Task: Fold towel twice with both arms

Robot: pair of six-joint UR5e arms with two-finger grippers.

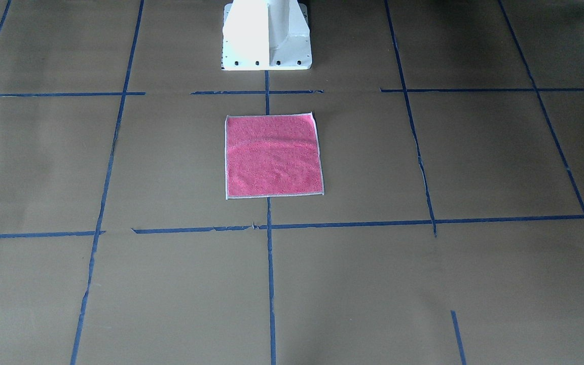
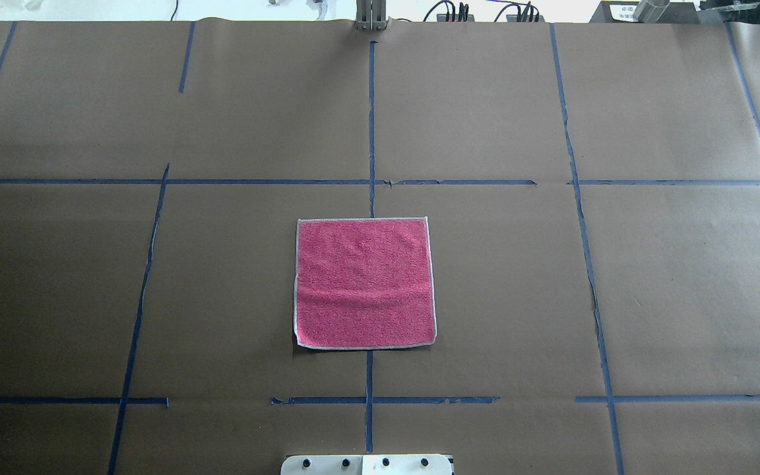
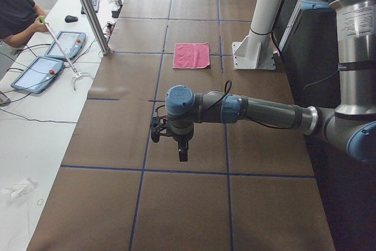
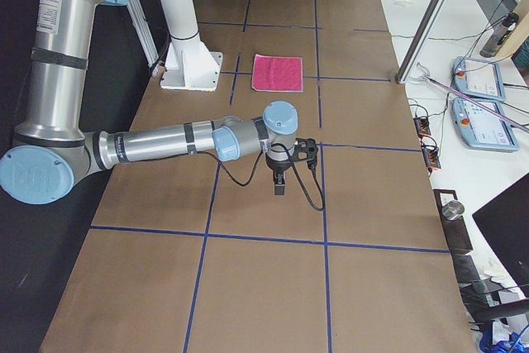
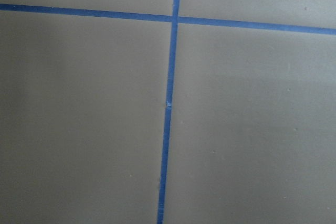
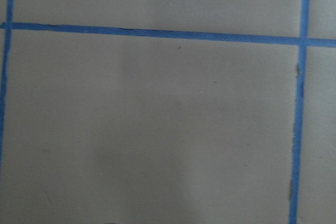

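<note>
1. At the middle of the table (image 2: 683, 297), the towel (image 2: 364, 284) lies spread flat in a single layer, bright pink face up, with its thin whitish border showing all round.
2. It sits across the centre line of blue tape (image 2: 371, 119), between two cross lines, a short way in front of the white pedestal base (image 1: 266, 35) and not touching it.
3. A soft ridge runs across the cloth, parallel to the edge nearest the robot and closer to that edge than to the far one.
4. In the left side view the left arm (image 3: 264, 113) stretches roughly level over the brown paper. The left gripper (image 3: 176, 142) points down above a tape line, well apart from the towel (image 3: 191, 55).
5. In the right side view the right arm (image 4: 157, 146) reaches out the same way. The right gripper (image 4: 289, 173) hangs over the paper, well apart from the towel (image 4: 278, 73).
6. Neither gripper shows in the overhead or front view, and from the side views I cannot tell whether either pair of jaws is spread or closed.
7. Both wrist cameras show only brown paper crossed by blue tape.
8. Beside the table, an operator (image 3: 14, 13) sits near two teach pendants (image 3: 64, 44) and a slanted metal pole (image 3: 91, 10).
</note>
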